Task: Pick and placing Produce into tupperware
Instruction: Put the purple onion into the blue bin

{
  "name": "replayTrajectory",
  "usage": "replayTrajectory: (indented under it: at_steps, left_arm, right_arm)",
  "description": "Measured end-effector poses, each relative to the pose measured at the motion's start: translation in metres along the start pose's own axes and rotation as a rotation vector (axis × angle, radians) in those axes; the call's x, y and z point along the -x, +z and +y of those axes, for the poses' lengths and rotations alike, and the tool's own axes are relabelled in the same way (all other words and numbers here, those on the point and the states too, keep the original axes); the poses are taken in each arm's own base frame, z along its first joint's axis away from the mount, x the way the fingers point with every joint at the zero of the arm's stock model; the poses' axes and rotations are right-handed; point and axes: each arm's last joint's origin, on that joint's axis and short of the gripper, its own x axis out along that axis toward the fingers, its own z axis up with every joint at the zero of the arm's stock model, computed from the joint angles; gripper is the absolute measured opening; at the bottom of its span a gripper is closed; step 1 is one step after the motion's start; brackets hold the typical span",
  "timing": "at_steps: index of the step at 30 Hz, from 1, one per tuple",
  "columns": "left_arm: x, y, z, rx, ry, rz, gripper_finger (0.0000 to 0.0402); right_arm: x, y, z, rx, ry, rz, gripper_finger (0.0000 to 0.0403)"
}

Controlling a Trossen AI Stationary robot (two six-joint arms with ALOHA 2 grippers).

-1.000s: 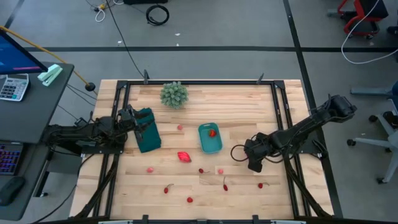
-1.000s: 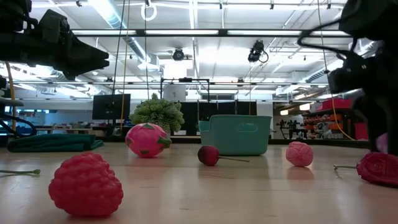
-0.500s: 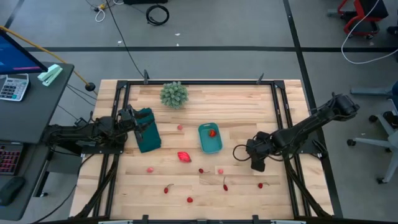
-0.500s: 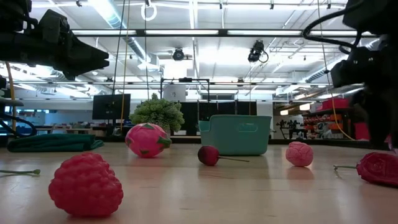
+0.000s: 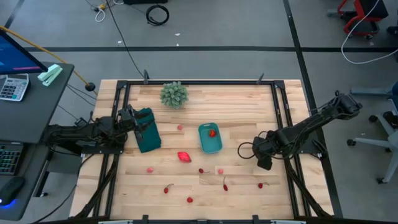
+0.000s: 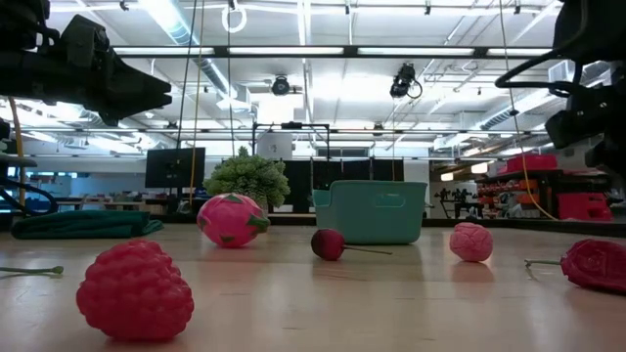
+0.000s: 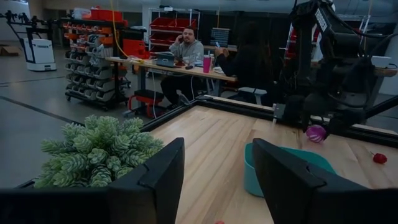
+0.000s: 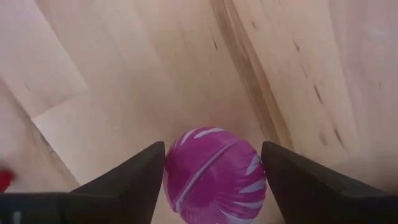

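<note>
While the right end effector pinches a purple ball above the counter's right edge | bare wood lies between it and the teal tub at centre, long axis near-far | left end effector spread at left edge beside green piece
</note>
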Motion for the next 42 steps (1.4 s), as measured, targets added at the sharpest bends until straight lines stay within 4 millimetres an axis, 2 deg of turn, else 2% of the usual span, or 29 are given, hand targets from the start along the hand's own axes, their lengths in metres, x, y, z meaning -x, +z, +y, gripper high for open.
replayTrajectory:
  at_steps: [10,29,32,37,42]
  left_arm:
    - [0.000,0.000,0.000,0.000,0.000,0.001,0.0193]
    - [0.000,0.000,0.000,0.000,0.000,0.001,0.0197]
    - [0.000,0.000,0.000,-0.001,0.000,0.000,0.0194]
    - [0.000,0.000,0.000,0.000,0.000,0.001,0.0191]
    - [0.000,0.000,0.000,0.000,0.000,0.000,0.0196]
  right_arm:
    - [0.000,-0.007,-0.005,-0.041,-0.041,0.099,0.0277]
    - [-0.003,-0.009,0.001,-0.036,0.031,0.186,0.0294]
    - [-0.008,-0.005,0.009,-0.025,0.062,0.154,0.0294]
    - [-0.018,0.012,0.031,-0.004,0.181,0.000,0.0294]
    - [-0.015,0.021,0.038,0.019,0.117,-0.096,0.0293]
